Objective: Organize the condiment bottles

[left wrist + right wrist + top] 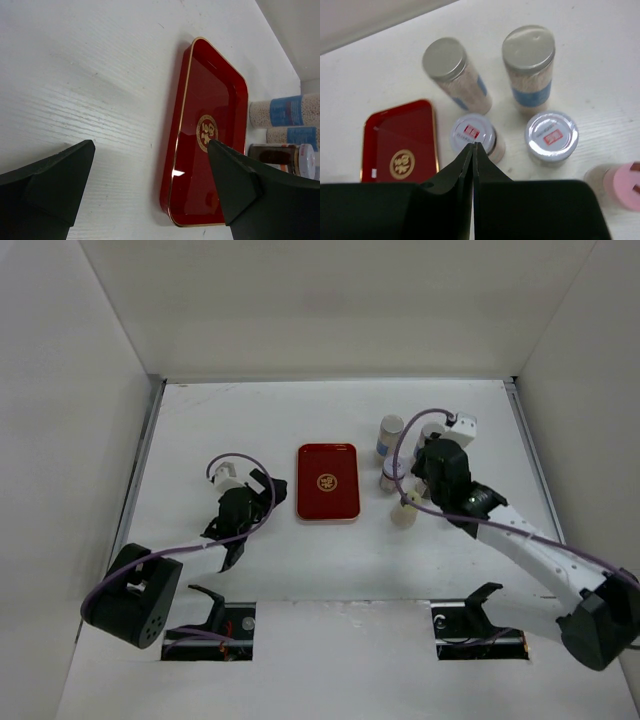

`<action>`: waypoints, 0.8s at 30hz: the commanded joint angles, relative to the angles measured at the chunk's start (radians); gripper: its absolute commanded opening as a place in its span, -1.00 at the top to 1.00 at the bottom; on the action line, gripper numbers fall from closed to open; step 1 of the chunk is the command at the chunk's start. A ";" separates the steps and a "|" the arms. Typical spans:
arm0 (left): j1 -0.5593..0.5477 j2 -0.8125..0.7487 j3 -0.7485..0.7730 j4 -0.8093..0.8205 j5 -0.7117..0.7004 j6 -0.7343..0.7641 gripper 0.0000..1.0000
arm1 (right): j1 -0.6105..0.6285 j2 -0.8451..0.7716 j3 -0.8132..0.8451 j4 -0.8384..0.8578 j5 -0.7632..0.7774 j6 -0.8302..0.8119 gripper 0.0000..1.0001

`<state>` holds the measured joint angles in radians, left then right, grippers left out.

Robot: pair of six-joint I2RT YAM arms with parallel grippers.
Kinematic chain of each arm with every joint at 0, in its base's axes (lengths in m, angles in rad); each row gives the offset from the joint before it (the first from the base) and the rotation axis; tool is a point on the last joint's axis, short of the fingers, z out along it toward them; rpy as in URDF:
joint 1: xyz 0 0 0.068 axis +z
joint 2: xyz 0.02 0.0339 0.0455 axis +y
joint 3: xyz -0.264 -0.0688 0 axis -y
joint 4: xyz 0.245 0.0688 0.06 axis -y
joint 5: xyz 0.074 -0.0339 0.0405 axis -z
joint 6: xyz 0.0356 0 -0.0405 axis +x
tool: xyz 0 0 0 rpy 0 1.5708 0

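Observation:
Several condiment bottles stand right of the red tray (327,482). In the right wrist view, two tall ones with grey caps and blue labels (455,75) (528,70) stand at the back. Two short ones with white caps (472,132) (551,135) stand in front, and a pink-capped one (624,185) at the right edge. My right gripper (473,146) is shut and empty, its tips over the left white-capped bottle. My left gripper (150,147) is open and empty, low over the table just left of the tray's (215,115) near corner.
White walls enclose the table on the left, back and right. In the top view my right arm (520,540) reaches in from the lower right and its wrist (440,465) covers part of the bottle group. My left gripper (270,490) sits left of the tray.

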<state>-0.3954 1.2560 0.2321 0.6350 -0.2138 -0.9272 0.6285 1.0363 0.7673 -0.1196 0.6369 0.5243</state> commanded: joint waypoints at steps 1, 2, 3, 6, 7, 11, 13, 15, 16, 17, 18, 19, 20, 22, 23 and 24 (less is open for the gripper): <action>-0.019 -0.033 0.023 0.084 -0.021 0.042 -1.00 | -0.100 0.118 0.117 0.026 -0.169 -0.076 0.73; -0.023 -0.036 0.018 0.094 -0.028 0.044 -1.00 | -0.114 0.149 0.142 0.038 -0.190 -0.093 0.59; -0.027 -0.033 0.012 0.107 -0.041 0.045 -1.00 | -0.129 0.186 0.170 0.055 -0.209 -0.113 0.26; -0.032 -0.009 0.009 0.130 -0.012 0.044 -0.98 | -0.160 0.286 0.249 0.080 -0.226 -0.153 -0.49; -0.033 -0.009 0.009 0.137 -0.006 0.044 -0.85 | -0.161 0.316 0.276 0.084 -0.226 -0.168 -0.63; -0.047 0.020 0.003 0.181 -0.003 0.048 -0.12 | -0.177 0.459 0.406 0.064 -0.241 -0.230 -1.00; -0.043 0.031 0.007 0.181 0.016 0.044 -0.11 | -0.183 0.528 0.470 0.046 -0.246 -0.242 -1.00; -0.038 0.028 0.006 0.184 0.024 0.044 -0.20 | -0.187 0.600 0.530 0.026 -0.244 -0.251 -1.00; -0.035 0.026 0.004 0.184 0.018 0.044 -0.26 | -0.191 0.632 0.558 0.011 -0.244 -0.253 -1.00; -0.032 0.026 0.001 0.184 0.013 0.042 -0.31 | -0.191 0.660 0.582 -0.003 -0.246 -0.253 -1.00; -0.027 0.029 0.001 0.183 0.013 0.041 -0.34 | -0.192 0.686 0.604 -0.012 -0.246 -0.253 -1.00; -0.023 0.029 0.001 0.177 0.017 0.036 -0.38 | -0.192 0.712 0.624 -0.023 -0.246 -0.253 -1.00; -0.021 0.026 0.000 0.175 0.021 0.034 -0.44 | -0.192 0.737 0.644 -0.034 -0.250 -0.253 -1.00; -0.023 0.020 -0.004 0.173 0.011 0.033 -0.57 | -0.188 0.780 0.676 -0.054 -0.249 -0.253 -0.92; -0.020 0.020 -0.005 0.173 0.004 0.033 -0.61 | -0.186 0.794 0.691 -0.069 -0.241 -0.253 -0.84; -0.020 0.026 -0.005 0.173 -0.004 0.033 -0.66 | -0.186 0.803 0.704 -0.083 -0.237 -0.254 -0.75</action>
<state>-0.4221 1.2869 0.2314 0.7597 -0.2066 -0.8936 0.4446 1.8236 1.4036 -0.1551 0.3973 0.2840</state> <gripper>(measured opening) 0.819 0.892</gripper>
